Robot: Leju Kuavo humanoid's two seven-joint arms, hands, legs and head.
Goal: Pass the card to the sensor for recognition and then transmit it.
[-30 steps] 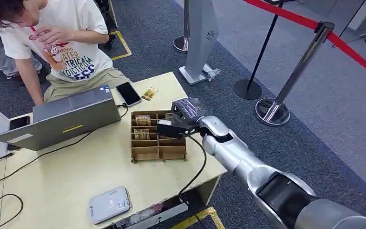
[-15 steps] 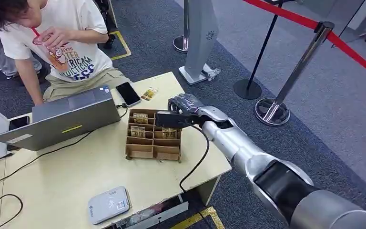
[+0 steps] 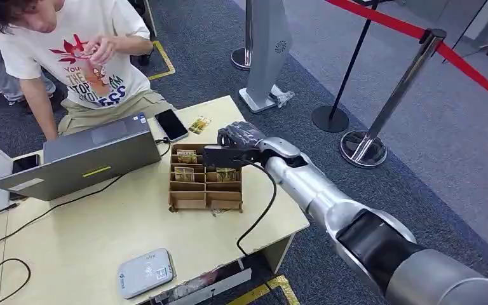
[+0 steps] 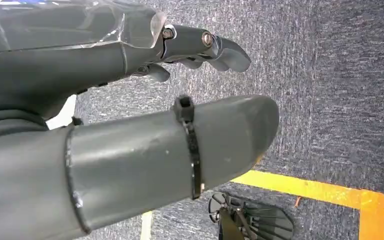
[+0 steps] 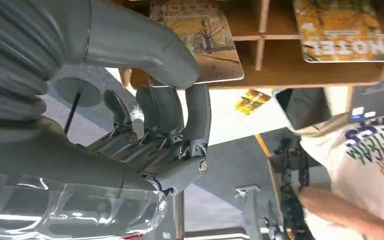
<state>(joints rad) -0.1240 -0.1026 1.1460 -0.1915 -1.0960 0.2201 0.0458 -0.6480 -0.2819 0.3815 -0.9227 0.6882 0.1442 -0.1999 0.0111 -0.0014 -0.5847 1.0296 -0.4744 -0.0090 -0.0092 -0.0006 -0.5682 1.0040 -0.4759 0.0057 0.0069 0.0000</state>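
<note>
1. I see the tabletop [image 3: 121,222], pale yellow, filling the left half of the head view, with a person [image 3: 70,57] in a white printed shirt leaning in at its far left side.
2. My right arm [image 3: 330,210] reaches in from the near right toward the far right part of the tabletop.
3. A grey laptop [image 3: 82,159] stands open on the far left of the tabletop, its back toward me.
4. A brown cardboard organizer [image 3: 204,179] sits right of the laptop, divided into compartments; several hold cards.
5. My right hand [image 3: 236,147] is at the organizer's far right corner. In the right wrist view its thumb lies on a card [image 5: 202,40] with a tree picture and its fingers [image 5: 180,115] curl beneath that card's edge, so I read it as pinching the card, which is still in its compartment.
6. My left hand [image 4: 130,90] hangs over grey carpet, fingers slightly curled and apart, holding nothing.
7. The grey card sensor [image 3: 145,272] lies on the near edge of the tabletop, well apart from the organizer.
8. A black phone [image 3: 171,124] lies just beyond the organizer.
</note>
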